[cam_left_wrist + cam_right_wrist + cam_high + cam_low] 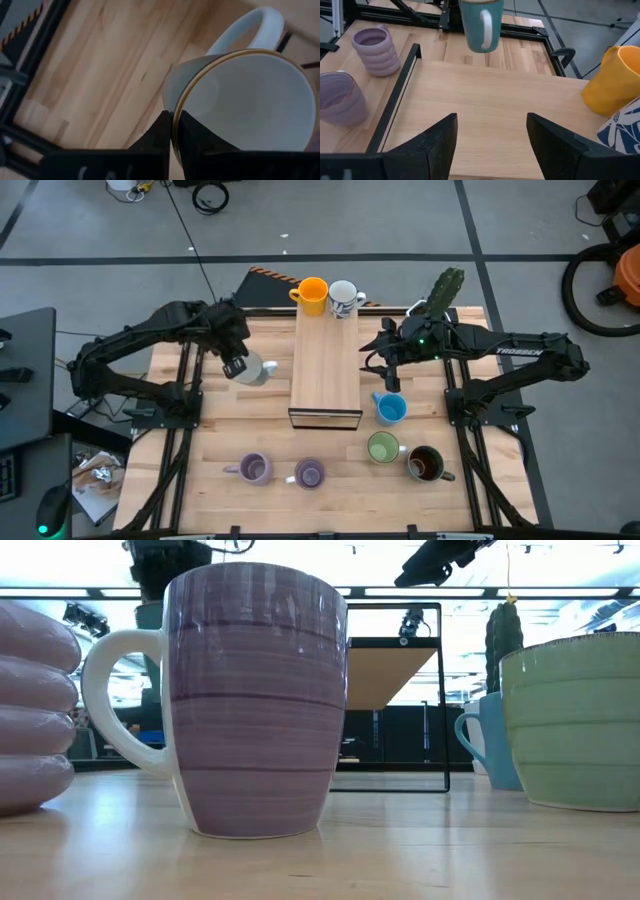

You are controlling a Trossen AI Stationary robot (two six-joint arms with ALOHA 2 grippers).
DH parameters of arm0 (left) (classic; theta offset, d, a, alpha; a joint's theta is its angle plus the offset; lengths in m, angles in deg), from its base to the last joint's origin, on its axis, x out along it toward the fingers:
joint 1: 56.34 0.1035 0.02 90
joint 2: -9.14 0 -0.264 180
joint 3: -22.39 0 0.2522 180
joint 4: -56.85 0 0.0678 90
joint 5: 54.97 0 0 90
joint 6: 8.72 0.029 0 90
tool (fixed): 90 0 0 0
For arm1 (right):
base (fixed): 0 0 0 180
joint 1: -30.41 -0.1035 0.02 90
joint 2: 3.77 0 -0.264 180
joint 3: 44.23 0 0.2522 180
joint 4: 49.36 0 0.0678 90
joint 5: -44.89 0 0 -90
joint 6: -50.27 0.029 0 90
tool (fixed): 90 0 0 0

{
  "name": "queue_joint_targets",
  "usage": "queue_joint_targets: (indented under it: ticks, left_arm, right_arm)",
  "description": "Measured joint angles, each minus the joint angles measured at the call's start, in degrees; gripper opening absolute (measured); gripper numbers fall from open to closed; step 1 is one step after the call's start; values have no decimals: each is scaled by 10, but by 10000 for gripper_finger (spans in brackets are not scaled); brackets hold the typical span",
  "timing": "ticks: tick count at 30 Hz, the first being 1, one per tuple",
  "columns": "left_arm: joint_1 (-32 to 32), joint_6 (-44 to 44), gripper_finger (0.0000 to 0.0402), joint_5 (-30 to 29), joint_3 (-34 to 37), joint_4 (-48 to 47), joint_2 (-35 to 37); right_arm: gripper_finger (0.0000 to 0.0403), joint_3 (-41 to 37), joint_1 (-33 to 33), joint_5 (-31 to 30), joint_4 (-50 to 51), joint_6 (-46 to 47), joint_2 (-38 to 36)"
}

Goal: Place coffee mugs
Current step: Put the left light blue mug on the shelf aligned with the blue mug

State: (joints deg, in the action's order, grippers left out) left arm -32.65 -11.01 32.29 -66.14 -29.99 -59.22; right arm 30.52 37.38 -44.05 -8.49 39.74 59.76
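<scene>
Left wrist view: the left gripper [174, 131] is closed on the gold-edged rim of a teal mug [240, 100], 1 finger inside the rim and 1 outside, and the mug is tipped with its mouth toward the camera. From above, that mug [253, 370] is seen just off the raised wooden shelf's [326, 365] 9 o'clock side, over the table [215, 430].

The right gripper [491, 131] is held open with nothing between its fingers, beside the shelf top. In the high view it [378, 360] sits at the shelf's 3 o'clock edge.

At the shelf's 12 o'clock end, the orange mug [312, 295] and the patterned white mug [344, 298] are placed side by side. The blue mug [390, 409] is seen on the table at about 4 o'clock from the shelf. Farther toward 5 o'clock, the green mug [383, 447] and the dark brown mug [426, 464] are found close together. Toward 6 and 7 o'clock, the 2 purple mugs [309, 473] are set near each other, the ribbed one [253, 469] on the 9 o'clock side. A cactus [445, 288] is seen at the table's 1 o'clock corner.
</scene>
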Motion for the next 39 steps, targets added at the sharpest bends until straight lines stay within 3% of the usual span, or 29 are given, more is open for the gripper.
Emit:
queue_joint_targets:
  ticks: [8, 13, 23, 30, 39]
  left_arm:
    - [0, 27, 21, 46, -124, -9, -58]
    - [-10, 54, 21, 49, -236, -61, -131]
    - [-18, 106, 21, 67, -407, -60, -289]
    - [-23, 142, 21, 80, -438, -46, -366]
    - [-23, 150, 21, 90, -445, -17, -385]
  right_arm:
    - [244, 0, 0, -32, 20, 4, -19]
    - [244, 0, 0, -45, 48, 20, -48]
    - [244, 1, 0, -42, 89, 51, -63]
    - [244, -26, -2, -40, 57, 55, -63]
    - [244, -101, -2, -36, -73, 48, -63]
